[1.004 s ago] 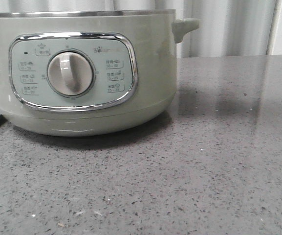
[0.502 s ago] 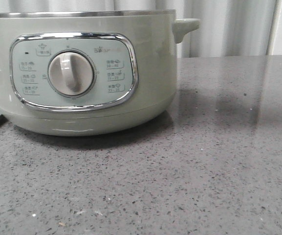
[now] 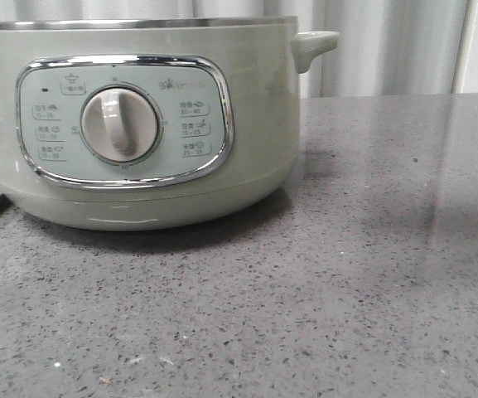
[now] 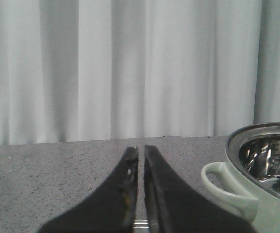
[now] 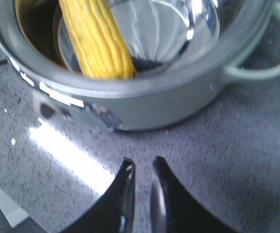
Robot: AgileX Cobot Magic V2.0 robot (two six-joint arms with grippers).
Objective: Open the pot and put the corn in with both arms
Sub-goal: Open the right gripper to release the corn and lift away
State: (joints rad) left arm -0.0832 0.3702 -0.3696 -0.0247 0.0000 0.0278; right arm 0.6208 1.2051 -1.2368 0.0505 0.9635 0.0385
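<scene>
Since a second ago the dark reflection on the table (image 3: 371,274) right of the pot (image 3: 139,124) has faded, suggesting an arm has pulled away. The corn (image 5: 97,41) lies inside the uncovered pot. The left gripper (image 4: 140,160) and right gripper (image 5: 142,170) are nearly closed, holding nothing.

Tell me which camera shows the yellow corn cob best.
The right wrist view: the yellow corn cob lies inside the sage-green steel-rimmed pot, seen from above. The front view shows only the pot's outer wall; the left wrist view catches part of the steel interior, no cob.
</scene>
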